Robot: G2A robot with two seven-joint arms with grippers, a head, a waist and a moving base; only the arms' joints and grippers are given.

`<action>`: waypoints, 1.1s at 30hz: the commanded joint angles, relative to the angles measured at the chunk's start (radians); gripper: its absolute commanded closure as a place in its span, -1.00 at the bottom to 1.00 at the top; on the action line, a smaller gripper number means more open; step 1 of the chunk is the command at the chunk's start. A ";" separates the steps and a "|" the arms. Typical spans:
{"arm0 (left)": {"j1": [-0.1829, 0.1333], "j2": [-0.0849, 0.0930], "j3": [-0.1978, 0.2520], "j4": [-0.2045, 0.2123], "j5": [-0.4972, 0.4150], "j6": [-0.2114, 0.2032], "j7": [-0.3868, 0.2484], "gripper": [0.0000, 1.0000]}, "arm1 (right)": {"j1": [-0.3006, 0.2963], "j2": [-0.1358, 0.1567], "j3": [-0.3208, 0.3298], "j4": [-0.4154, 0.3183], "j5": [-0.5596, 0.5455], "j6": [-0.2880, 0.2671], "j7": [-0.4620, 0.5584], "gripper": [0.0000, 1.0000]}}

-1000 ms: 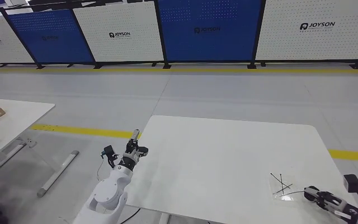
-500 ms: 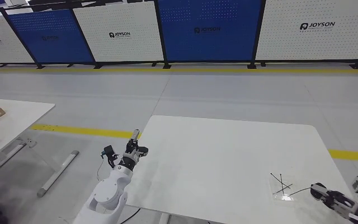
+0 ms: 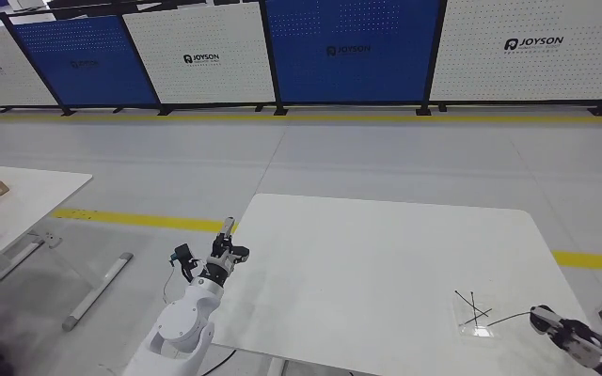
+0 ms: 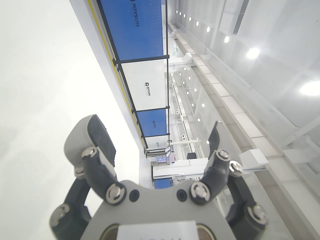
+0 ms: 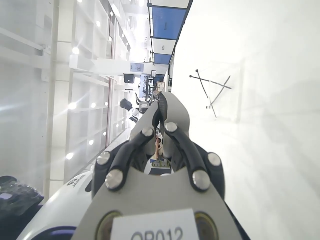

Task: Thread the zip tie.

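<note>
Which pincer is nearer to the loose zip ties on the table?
Right. The right pincer is just beside the zip ties, at the table's near right corner; the left pincer is at the table's opposite left edge, far from them.

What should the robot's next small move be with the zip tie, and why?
Probably bring the left gripper toward the free end of the zip tie. The right gripper is shut on it, that end near the pile, while the left gripper is open at the opposite edge of the table, too far to help thread.
</note>
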 commanded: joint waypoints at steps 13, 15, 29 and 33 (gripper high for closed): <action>0.000 0.000 0.000 0.000 0.000 0.000 0.000 -1.00 | -0.205 -0.036 -0.037 -0.337 0.123 -0.097 -0.284 1.00; 0.000 0.000 0.000 0.000 0.000 0.000 0.000 -1.00 | -0.239 -0.045 -0.083 -0.416 0.115 -0.095 -0.337 1.00; 0.000 0.000 0.000 0.000 0.000 0.000 0.000 -1.00 | -0.243 -0.053 -0.133 -0.446 0.058 -0.097 -0.424 1.00; 0.000 0.000 0.000 0.000 0.000 0.000 0.000 -1.00 | -0.241 -0.053 -0.132 -0.447 0.059 -0.097 -0.433 1.00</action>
